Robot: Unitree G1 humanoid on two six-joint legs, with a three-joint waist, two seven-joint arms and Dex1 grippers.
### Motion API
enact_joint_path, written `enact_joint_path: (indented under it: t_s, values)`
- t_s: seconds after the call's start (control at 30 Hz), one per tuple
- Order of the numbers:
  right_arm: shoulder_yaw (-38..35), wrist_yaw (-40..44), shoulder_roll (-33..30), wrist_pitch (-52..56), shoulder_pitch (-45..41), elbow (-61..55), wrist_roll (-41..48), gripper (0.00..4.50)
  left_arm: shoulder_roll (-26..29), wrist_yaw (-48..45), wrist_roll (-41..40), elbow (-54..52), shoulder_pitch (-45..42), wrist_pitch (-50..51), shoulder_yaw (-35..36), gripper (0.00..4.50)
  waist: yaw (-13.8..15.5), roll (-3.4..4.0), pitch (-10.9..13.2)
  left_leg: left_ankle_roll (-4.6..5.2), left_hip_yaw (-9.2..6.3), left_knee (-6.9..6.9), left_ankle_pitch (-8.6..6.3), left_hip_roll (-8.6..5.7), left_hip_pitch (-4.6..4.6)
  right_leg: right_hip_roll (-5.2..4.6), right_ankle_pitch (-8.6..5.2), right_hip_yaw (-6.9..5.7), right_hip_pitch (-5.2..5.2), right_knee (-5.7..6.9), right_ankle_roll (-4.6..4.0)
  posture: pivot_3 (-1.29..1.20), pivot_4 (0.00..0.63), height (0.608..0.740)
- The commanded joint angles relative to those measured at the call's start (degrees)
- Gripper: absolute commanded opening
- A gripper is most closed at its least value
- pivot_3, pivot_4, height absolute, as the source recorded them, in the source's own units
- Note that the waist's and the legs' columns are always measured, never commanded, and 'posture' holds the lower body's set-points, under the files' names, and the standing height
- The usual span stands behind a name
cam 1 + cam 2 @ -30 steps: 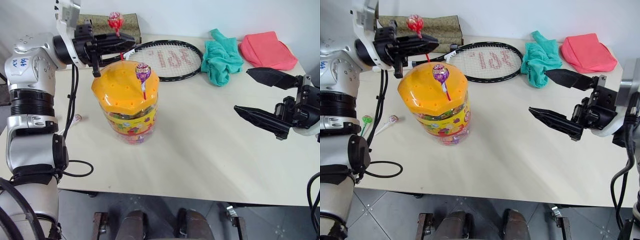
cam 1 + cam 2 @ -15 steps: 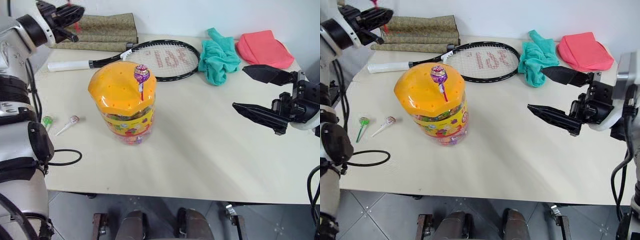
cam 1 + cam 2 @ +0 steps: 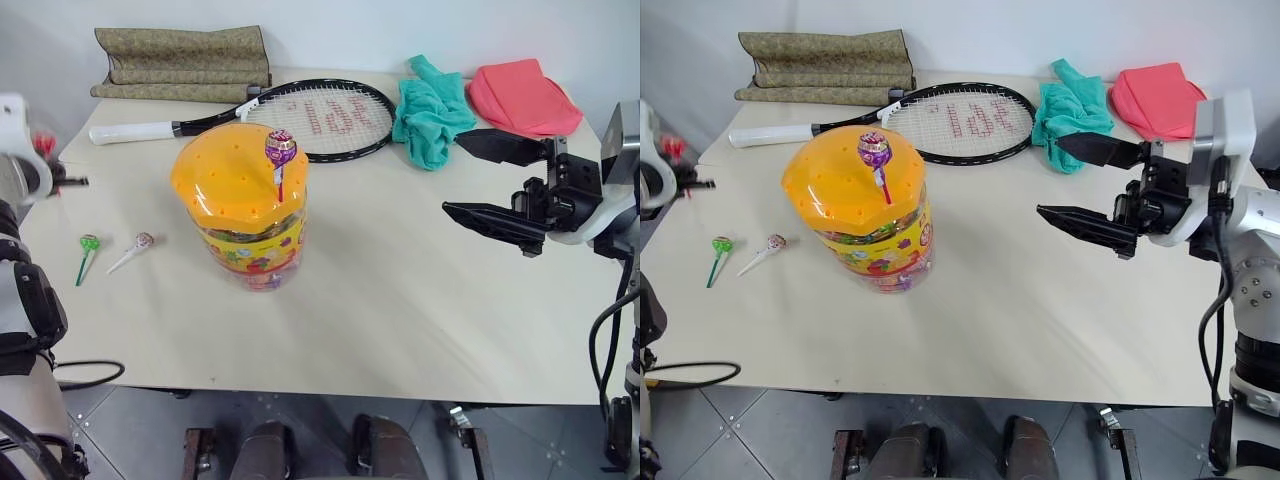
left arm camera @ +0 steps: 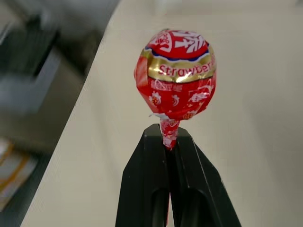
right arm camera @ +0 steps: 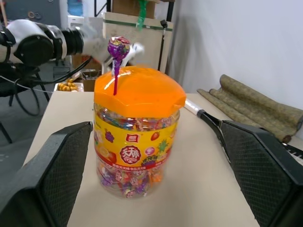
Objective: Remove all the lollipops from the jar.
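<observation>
The jar (image 3: 245, 235), a clear tub with a yellow label and an orange holed lid (image 3: 225, 185), stands left of the table's middle. A purple lollipop (image 3: 280, 148) stands upright in the lid. A green lollipop (image 3: 88, 243) and a pink-white lollipop (image 3: 144, 240) lie on the table left of the jar. My left gripper (image 4: 168, 135) is shut on the stick of a red lollipop (image 4: 176, 71), out at the table's left edge (image 3: 42, 145). My right gripper (image 3: 452, 174) hangs open to the right of the jar, pointing at it, well apart from it.
A black racket (image 3: 320, 115) lies behind the jar, with a folded olive mat (image 3: 185, 60) at the back left. A teal cloth (image 3: 430, 105) and a red cloth (image 3: 520, 95) lie at the back right. Bare tabletop (image 3: 380, 290) spreads in front and to the right.
My left arm has swung left and down from above the jar to the table's left edge, carrying the red lollipop. The right gripper has edged slightly toward the jar, still open.
</observation>
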Motion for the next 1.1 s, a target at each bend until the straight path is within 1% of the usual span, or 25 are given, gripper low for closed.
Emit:
enact_joint_path:
  t_s: [0.03, 0.2, 0.3, 0.37, 0.4, 0.43, 0.57, 0.6, 0.67, 0.73, 0.8, 1.03, 1.1]
  values:
    - [-0.99, -0.10, 0.08, -0.37, -1.07, -1.35, 0.44, 4.50, 2.69, 3.29, 1.05, 0.87, 0.37, 1.73, 0.99, 0.05, 0.14, -0.09, -0.05, 0.00, -0.02, 0.01, 0.00, 0.00, -0.01, 0.00, 0.00, 0.00, 0.00, 0.01, 0.00, 0.00, 0.150, 0.740]
    - [-1.15, -0.68, 0.52, -0.27, -0.35, -2.08, 0.30, 4.50, 3.56, 6.48, 0.75, 2.40, 2.86, 1.99, 2.16, 0.05, 0.13, -0.14, -0.07, 0.00, -0.03, 0.02, 0.00, -0.02, 0.00, -0.01, 0.00, 0.02, 0.01, 0.02, 0.00, 0.00, 0.150, 0.740]
    - [-1.12, -0.86, 0.65, -0.40, -0.32, -2.15, 0.09, 4.50, 3.51, 6.67, -0.31, 2.78, 3.38, 2.81, 3.86, 0.05, 0.01, -0.14, -0.08, 0.00, -0.01, 0.02, 0.00, -0.01, 0.01, -0.01, 0.00, 0.02, 0.01, 0.03, 0.00, 0.00, 0.150, 0.740]
    - [-1.12, -1.00, 0.67, -0.44, -0.44, -2.11, 0.02, 4.50, 3.39, 7.25, -1.46, 2.73, 3.29, 2.96, 5.51, 0.52, 0.02, -0.15, -0.08, 0.00, -0.01, 0.02, 0.00, -0.01, 0.01, -0.01, 0.00, 0.01, 0.01, 0.03, 0.00, 0.00, 0.150, 0.740]
    - [-1.14, -1.04, 0.65, -0.41, -0.49, -2.09, 0.01, 4.50, 3.31, 6.75, -1.33, 2.64, 3.07, 3.49, 5.43, 0.68, 0.04, -0.15, -0.08, 0.00, -0.01, 0.02, 0.00, -0.01, 0.01, -0.01, 0.00, 0.01, 0.01, 0.03, 0.00, 0.00, 0.150, 0.740]
    - [-1.15, -1.07, 0.63, -0.38, -0.54, -2.09, -0.01, 4.50, 3.22, 6.12, -1.11, 2.51, 2.88, 3.92, 5.21, 0.95, 0.06, -0.16, -0.09, 0.00, -0.01, 0.02, 0.00, -0.02, 0.01, -0.01, 0.00, 0.01, 0.01, 0.03, 0.00, 0.00, 0.150, 0.740]
    - [-1.16, -1.09, 0.48, -0.37, -0.65, -2.04, -0.20, 4.50, 3.32, 5.18, -0.48, 2.00, 2.31, 5.18, 4.65, 2.21, 0.03, -0.16, -0.09, 0.00, 0.00, 0.02, 0.00, -0.02, 0.01, -0.01, 0.00, 0.02, 0.01, 0.04, 0.00, 0.00, 0.150, 0.740]
    - [-1.13, -1.07, 0.43, -0.38, -0.64, -2.05, -0.30, 4.50, 3.43, 4.26, -0.06, 1.77, 2.19, 5.62, 4.04, 2.48, 0.02, -0.16, -0.09, 0.00, 0.00, 0.01, 0.00, -0.02, 0.01, -0.01, 0.00, 0.02, 0.00, 0.04, 0.00, 0.00, 0.150, 0.740]
    - [-1.07, -1.04, 0.39, -0.35, -0.73, -1.92, -0.38, 4.50, 3.46, 2.85, 0.36, 1.43, 1.99, 6.17, 3.30, 3.18, 0.02, -0.16, -0.09, 0.00, 0.01, 0.01, 0.00, -0.02, 0.01, -0.01, 0.00, 0.01, 0.00, 0.04, 0.00, 0.00, 0.150, 0.740]
    - [-0.89, -0.98, 0.45, -0.37, -0.92, -1.74, -0.50, 4.50, 3.38, 1.74, 0.66, 1.16, 1.92, 6.29, 2.82, 3.75, 0.03, -0.16, -0.09, 0.00, 0.01, 0.01, 0.00, -0.02, 0.01, -0.01, 0.00, 0.02, 0.00, 0.04, 0.00, 0.00, 0.150, 0.740]
    - [-0.58, -1.06, 0.62, -0.36, -1.27, -1.53, -0.62, 4.50, 3.30, 0.34, 1.12, 0.57, 1.61, 6.65, 1.96, 4.42, 0.02, -0.16, -0.09, 0.00, 0.02, 0.01, 0.00, -0.02, 0.01, -0.01, 0.00, 0.01, 0.00, 0.04, 0.00, 0.00, 0.150, 0.740]
    - [-0.50, -0.69, 0.20, -0.09, -1.58, -1.69, -0.85, 4.50, 4.61, -5.81, 1.97, -3.23, -1.14, 10.34, -0.70, 4.47, 0.03, -0.16, -0.09, 0.00, 0.02, 0.01, 0.00, -0.03, 0.00, -0.01, 0.00, 0.02, 0.00, 0.03, 0.00, 0.00, 0.150, 0.740]
    - [-0.65, -0.86, -0.03, 0.39, -1.99, -1.97, -0.45, 4.50, 5.51, -10.55, 1.72, -6.26, -1.24, 9.85, -1.57, 4.47, -0.04, -0.16, -0.09, 0.00, 0.02, 0.01, 0.00, -0.01, 0.01, -0.01, 0.00, 0.02, 0.00, 0.03, 0.00, 0.00, 0.150, 0.740]
